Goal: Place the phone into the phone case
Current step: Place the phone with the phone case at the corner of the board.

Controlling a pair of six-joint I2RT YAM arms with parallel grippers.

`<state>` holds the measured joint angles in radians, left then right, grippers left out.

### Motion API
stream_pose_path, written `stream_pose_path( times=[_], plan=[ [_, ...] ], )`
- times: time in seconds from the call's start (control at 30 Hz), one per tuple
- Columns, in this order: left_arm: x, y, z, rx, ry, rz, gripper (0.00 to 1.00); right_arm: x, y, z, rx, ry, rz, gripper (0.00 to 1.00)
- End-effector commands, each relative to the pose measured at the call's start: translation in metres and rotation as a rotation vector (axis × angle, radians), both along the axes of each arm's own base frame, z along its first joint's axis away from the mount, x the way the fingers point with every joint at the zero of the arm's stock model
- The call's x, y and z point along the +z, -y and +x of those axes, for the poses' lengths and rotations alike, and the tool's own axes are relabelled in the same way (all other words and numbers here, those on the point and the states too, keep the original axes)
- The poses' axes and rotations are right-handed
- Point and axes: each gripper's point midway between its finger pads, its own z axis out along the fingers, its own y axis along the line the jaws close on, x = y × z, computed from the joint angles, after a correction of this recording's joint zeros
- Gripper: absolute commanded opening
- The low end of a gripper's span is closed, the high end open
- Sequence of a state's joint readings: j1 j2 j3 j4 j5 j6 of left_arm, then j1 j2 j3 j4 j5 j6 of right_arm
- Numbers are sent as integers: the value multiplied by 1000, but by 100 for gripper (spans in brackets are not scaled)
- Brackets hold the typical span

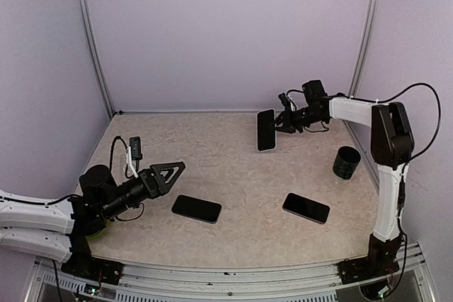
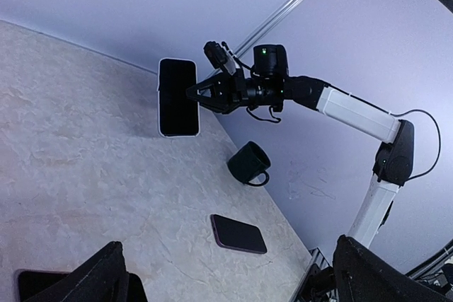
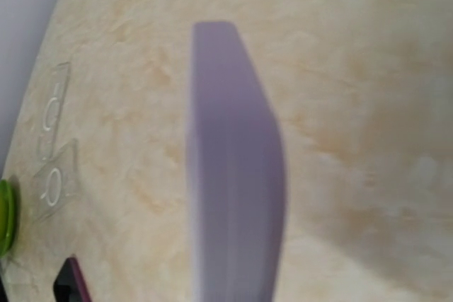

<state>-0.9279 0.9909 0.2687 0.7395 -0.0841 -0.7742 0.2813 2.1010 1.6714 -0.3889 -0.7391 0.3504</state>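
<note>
Overhead view of the table, with both wrist views. The left gripper is hovering well above the table at the near left, its fingers spread wide and gripping nothing. It is pointing level, above and past a black phone that is lying flat just to its right.

The right arm is reaching across the far side of the table. The right gripper is pinching an upright phone by its edge, with the fingers pressed close together on it. This phone is standing on end with its dark face turned toward the near left and a pale rim showing around it. Whether that rim is a case cannot be told. Its lower edge is sitting at or just above the tabletop, and contact cannot be confirmed. In the right wrist view it is appearing only as a blurred lilac edge.

A second phone, dark with a maroon edge, is lying flat at the near right, well apart from the black one. A black mug is standing near the right wall, between the second phone and the right arm.
</note>
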Motion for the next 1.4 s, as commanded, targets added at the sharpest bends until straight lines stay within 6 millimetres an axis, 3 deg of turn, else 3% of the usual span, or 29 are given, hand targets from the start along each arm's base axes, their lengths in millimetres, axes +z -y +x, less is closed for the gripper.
stream_pose_path(
  times=[0.0,0.47,0.67,0.9,1.07,1.37],
  plan=[
    [-12,-8,2,37,-7,53,99,-2,3,10,47,-3,31,0],
    [-13,-9,4,48,-13,35,99,-25,-13,84,55,-83,221,0],
    [-16,-8,2,41,-24,28,99,-46,-21,97,50,-98,290,0],
    [-18,-13,1,55,-27,24,99,-66,-27,97,49,-121,292,0],
    [-19,-12,2,59,-32,20,99,-74,-26,96,30,-124,268,22],
    [-22,-11,2,56,-41,19,99,-82,-18,99,-22,-129,203,38]
  ],
)
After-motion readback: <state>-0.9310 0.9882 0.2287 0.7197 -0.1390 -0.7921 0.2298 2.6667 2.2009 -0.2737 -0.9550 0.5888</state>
